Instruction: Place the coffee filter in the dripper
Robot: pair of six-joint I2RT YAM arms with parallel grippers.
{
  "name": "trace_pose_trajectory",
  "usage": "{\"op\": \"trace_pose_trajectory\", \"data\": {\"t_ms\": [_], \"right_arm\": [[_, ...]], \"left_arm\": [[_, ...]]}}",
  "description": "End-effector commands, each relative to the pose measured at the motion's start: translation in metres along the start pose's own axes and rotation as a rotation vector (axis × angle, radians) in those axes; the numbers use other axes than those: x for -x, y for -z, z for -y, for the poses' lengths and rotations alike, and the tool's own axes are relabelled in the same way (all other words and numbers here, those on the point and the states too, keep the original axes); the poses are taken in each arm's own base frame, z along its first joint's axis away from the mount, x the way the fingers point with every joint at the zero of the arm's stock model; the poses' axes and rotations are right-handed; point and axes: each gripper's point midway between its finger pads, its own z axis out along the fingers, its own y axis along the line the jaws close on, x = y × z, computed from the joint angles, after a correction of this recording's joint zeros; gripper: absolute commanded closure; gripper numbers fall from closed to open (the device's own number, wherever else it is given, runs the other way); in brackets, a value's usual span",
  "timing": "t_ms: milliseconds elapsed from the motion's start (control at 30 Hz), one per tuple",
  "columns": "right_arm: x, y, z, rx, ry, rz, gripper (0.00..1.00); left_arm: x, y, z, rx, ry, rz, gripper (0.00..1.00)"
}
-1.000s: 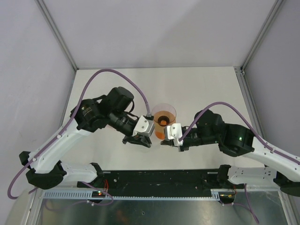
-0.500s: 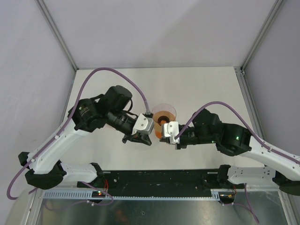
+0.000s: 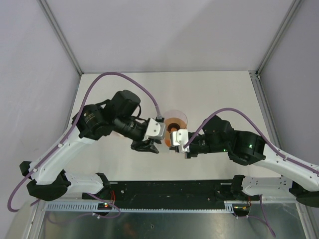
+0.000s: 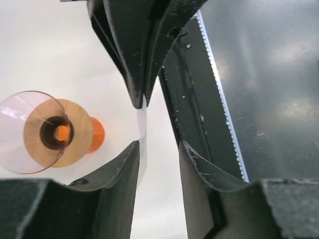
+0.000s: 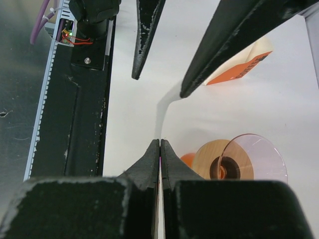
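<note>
Right claw (image 5: 160, 142) (around coffee filter (image 5: 163, 117)) beside dripper (image 5: 255, 159)

Bright, even overhead light. White desk (image 3: 219, 94) near overexposed in wrist views, so the coffee filter (image 4: 142, 122) barely separates from it. Shadows soft and faint. Left hand (image 4: 158, 144) fingers dark, blurred up close. Smeared glare on metal base plate (image 4: 269, 74). Dripper (image 4: 25, 132) in focus.
</note>
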Motion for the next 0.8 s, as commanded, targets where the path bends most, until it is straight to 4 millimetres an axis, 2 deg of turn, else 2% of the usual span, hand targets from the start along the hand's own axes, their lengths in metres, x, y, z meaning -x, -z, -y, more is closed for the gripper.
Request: {"op": "trace_pose_trajectory", "data": {"t_ms": [0, 200, 433, 633, 767], "right_arm": [[0.017, 0.007, 0.005, -0.021, 0.013, 0.039, 1.00], [0.017, 0.008, 0.006, -0.026, 0.009, 0.038, 1.00], [0.014, 0.008, 0.006, -0.027, 0.001, 0.028, 1.00], [0.014, 0.009, 0.007, -0.035, -0.004, 0.028, 1.00], [0.015, 0.011, 0.005, -0.030, -0.006, 0.034, 1.00]], "left_arm": [[0.014, 0.011, -0.013, 0.076, -0.118, 0.011, 0.57], [0.010, 0.007, -0.012, 0.058, -0.136, 0.006, 0.60], [0.024, 0.014, -0.015, 0.077, -0.205, 0.031, 0.55], [0.014, 0.007, -0.008, 0.039, -0.174, 0.023, 0.67], [0.011, 0.005, -0.010, 0.043, -0.170, 0.011, 0.78]]}}
